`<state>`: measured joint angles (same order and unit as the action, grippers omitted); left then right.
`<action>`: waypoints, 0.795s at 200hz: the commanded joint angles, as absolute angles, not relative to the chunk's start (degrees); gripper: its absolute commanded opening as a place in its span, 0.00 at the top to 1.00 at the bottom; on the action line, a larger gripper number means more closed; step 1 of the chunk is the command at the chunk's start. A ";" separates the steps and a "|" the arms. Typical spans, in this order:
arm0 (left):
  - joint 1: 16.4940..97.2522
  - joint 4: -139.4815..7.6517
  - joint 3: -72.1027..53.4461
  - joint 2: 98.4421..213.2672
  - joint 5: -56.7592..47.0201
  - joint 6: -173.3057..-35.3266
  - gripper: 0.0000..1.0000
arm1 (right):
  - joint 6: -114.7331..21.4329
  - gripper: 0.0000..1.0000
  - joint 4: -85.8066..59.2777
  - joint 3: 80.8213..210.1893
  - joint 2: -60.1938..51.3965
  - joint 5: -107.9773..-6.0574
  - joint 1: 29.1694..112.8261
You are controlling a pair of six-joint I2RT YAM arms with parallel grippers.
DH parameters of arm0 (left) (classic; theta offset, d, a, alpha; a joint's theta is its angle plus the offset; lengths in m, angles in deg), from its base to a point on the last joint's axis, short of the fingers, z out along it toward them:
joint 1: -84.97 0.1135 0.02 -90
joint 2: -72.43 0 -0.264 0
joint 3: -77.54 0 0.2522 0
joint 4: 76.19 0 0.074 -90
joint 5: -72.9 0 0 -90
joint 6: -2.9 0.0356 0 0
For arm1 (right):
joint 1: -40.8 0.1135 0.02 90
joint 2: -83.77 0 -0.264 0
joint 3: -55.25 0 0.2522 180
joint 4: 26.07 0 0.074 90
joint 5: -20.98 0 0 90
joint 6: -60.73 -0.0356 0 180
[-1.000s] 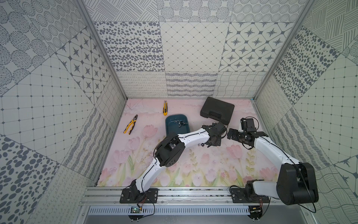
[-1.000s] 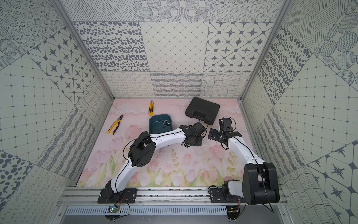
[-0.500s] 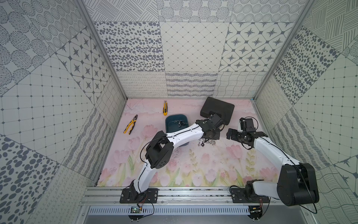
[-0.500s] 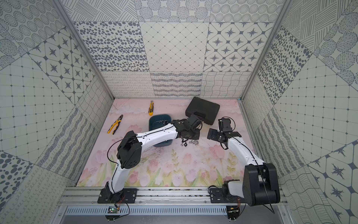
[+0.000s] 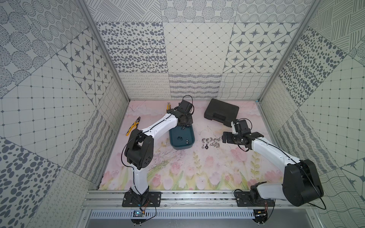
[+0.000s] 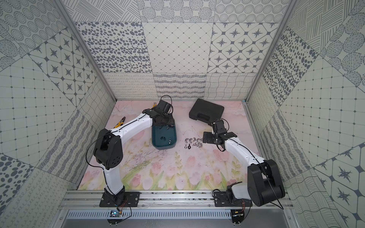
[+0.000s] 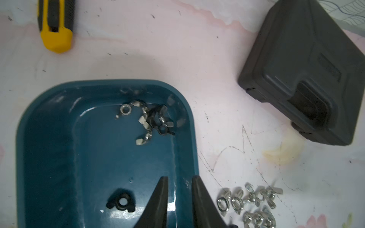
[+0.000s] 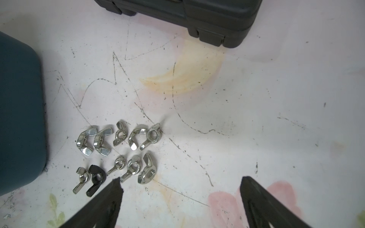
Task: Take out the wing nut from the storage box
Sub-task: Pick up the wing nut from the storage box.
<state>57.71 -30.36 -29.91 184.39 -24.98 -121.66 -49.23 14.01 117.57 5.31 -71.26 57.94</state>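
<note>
On the desk (image 5: 177, 169) the teal storage box (image 7: 98, 158) sits left of a heap of removed wing nuts (image 8: 118, 150). The left hand (image 7: 179, 178) hangs over it, narrowly parted, empty; the right hand (image 8: 181, 178) gapes wide by the heap. Remaining wing nuts (image 7: 147, 118) tangle in the box's far right corner: a pinch there may drag several out or jam against the wall

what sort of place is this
Likely a robot test cell, not a workshop: two robot arms bolted to an aluminium rail, patterned panels enclosing a floral mat, and a teal storage box with wing nuts laid out beside it.
</note>
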 commanded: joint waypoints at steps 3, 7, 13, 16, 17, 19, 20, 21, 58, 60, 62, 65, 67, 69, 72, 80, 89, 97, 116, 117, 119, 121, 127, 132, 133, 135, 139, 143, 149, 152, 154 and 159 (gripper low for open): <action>62.38 -26.41 -32.88 187.99 -23.13 -112.82 0.74 | -49.78 0.03 11.82 119.65 3.97 -72.44 58.72; 62.77 -26.34 -32.95 188.42 -22.55 -112.26 0.74 | -49.89 0.03 11.65 119.64 3.84 -72.44 58.82; 63.52 -26.22 -33.06 189.05 -21.76 -111.77 0.74 | -49.92 0.03 11.35 119.48 3.80 -72.19 59.06; 63.87 -26.22 -33.08 189.31 -21.39 -111.67 0.74 | -49.92 0.03 11.19 119.50 3.72 -72.00 59.07; 63.96 -26.27 -33.03 189.45 -21.27 -111.64 0.74 | -49.92 0.03 11.17 119.53 3.71 -71.91 59.12; 64.14 -26.30 -33.00 189.62 -21.02 -111.56 0.74 | -49.92 0.03 11.09 119.61 3.63 -71.85 59.11; 64.27 -26.35 -33.00 189.73 -20.86 -111.54 0.74 | -49.92 0.03 11.08 119.63 3.62 -71.80 59.14; 64.43 -26.37 -32.99 189.83 -20.74 -111.45 0.74 | -49.92 0.03 11.07 119.59 3.53 -71.77 59.15; 65.88 -25.84 -34.87 194.24 -18.02 -109.22 0.74 | -49.83 0.03 10.81 120.69 1.72 -71.58 59.42; 65.96 -25.82 -34.91 194.28 -18.05 -109.11 0.73 | -49.83 0.03 10.76 120.76 1.64 -71.59 59.36; 65.87 -25.86 -34.92 194.43 -18.04 -109.01 0.73 | -49.88 0.03 10.66 120.78 1.60 -71.57 59.41; 65.90 -25.86 -34.99 194.72 -18.06 -108.86 0.73 | -49.91 0.03 10.60 120.78 1.47 -71.57 59.48; 65.96 -25.93 -35.01 194.76 -18.06 -108.78 0.73 | -49.92 0.03 10.62 120.85 1.32 -71.59 59.46; 65.98 -26.04 -35.08 194.88 -18.18 -108.73 0.73 | -49.92 0.03 10.62 120.86 1.26 -71.57 59.46; 65.99 -25.99 -35.16 195.19 -18.28 -108.65 0.73 | -49.92 0.03 10.54 120.91 1.10 -71.61 59.59; 66.25 -26.14 -35.34 195.63 -18.39 -108.55 0.72 | -49.92 0.03 10.39 120.96 0.83 -71.57 59.69; 66.60 -26.47 -35.56 196.19 -17.70 -108.30 0.72 | -49.90 0.03 10.28 121.00 0.56 -71.57 59.76; 66.69 -26.48 -35.92 196.73 -17.49 -108.28 0.71 | -50.01 0.03 10.19 121.01 0.45 -71.65 59.75; 67.06 -26.34 -36.90 197.94 -17.27 -107.94 0.71 | -50.01 0.03 10.14 120.91 0.21 -71.74 59.76; 67.10 -26.33 -36.97 198.02 -17.27 -107.93 0.71 | -50.01 0.03 10.17 120.94 0.20 -71.74 59.73; 67.17 -26.40 -37.06 198.09 -17.27 -107.88 0.71 | -50.01 0.03 10.14 120.93 0.19 -71.78 59.70; 67.21 -26.40 -37.17 198.28 -17.27 -107.85 0.71 | -50.01 0.03 10.13 120.95 0.18 -71.82 59.74; 67.26 -26.18 -37.60 198.70 -17.27 -107.75 0.71 | -49.93 0.03 10.11 120.94 0.18 -71.91 59.77; 67.30 -26.07 -37.94 199.09 -17.19 -107.75 0.71 | -49.92 0.03 10.15 120.94 0.19 -71.98 59.78; 67.31 -26.06 -38.01 199.13 -17.14 -107.75 0.71 | -49.92 0.03 10.17 120.90 0.23 -72.04 59.78; 67.37 -26.09 -38.11 199.29 -17.07 -107.71 0.71 | -49.92 0.03 10.17 121.02 0.26 -72.03 59.76; 67.39 -26.18 -38.37 199.54 -16.95 -107.60 0.71 | -49.88 0.03 10.15 121.02 0.27 -72.08 59.76; 67.37 -26.21 -38.58 199.84 -16.79 -107.50 0.71 | -49.83 0.03 10.12 121.09 0.27 -72.25 59.78; 67.38 -26.12 -38.98 200.23 -16.77 -107.49 0.71 | -49.83 0.03 10.11 121.21 0.34 -72.33 59.73; 67.30 -26.06 -39.23 200.45 -16.75 -107.44 0.71 | -49.83 0.03 10.14 121.21 0.33 -72.36 59.73; 67.37 -26.09 -39.36 200.65 -16.73 -107.41 0.71 | -49.77 0.03 10.18 121.24 0.35 -72.36 59.77; 67.33 -26.09 -39.61 200.90 -16.63 -107.25 0.71 | -49.74 0.03 10.22 121.29 0.44 -72.38 59.72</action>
<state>66.80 -27.69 -37.34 198.99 -18.79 -110.14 -49.43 12.22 119.69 0.87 -71.58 59.47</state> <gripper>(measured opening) 0.290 0.974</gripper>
